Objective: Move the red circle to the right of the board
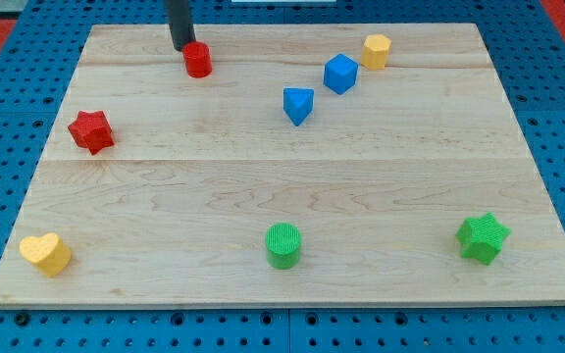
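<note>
One rod, no pincer: I carry nothing that opens or closes, so there is no jaw state to report, only contact. My tip [181, 46] stands at the upper-left edge of the red circle [197, 60], touching it or just short of touching; the view does not settle which. All places below are given relative to the red circle.

The red circle sits near the view's top edge of the board [263, 196], left of centre. The target side lies far to its right.

Obstacles to the right of the red circle, nearest first:
- blue triangular block [298, 105], right and slightly below;
- blue cube [340, 74], farther right, at nearly the same height;
- yellow hexagonal block [377, 50], farthest right, slightly above.

Elsewhere: the red star [91, 131] lies below-left; the yellow heart [45, 254], green circle [283, 245] and green star [484, 238] lie well below.

Risks, as I judge them:
1. A straight rightward push likely drives the red circle into the blue cube or the yellow hexagonal block, displacing them.
2. My tip bears off-centre, from above-left. A round block can roll around the rod and slip off sideways.
3. A push angled upward could carry the red circle off the board's top edge, which is close by.
</note>
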You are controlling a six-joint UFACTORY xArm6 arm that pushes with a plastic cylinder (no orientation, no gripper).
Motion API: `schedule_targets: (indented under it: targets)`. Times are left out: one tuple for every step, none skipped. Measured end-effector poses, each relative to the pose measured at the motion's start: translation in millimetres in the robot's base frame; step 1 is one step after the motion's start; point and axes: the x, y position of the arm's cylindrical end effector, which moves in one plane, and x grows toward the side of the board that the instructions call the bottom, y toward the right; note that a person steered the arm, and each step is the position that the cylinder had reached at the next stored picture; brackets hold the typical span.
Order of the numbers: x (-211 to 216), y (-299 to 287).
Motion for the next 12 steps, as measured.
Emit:
schedule_targets:
  targets:
    - [7, 4]
    - [7, -6]
    - [8, -29]
    - [13, -35]
    - [13, -16]
    - [13, 3]
    - [13, 17]
    - [13, 4]
    - [13, -21]
    - [13, -51]
    - [13, -69]
    - [16, -77]
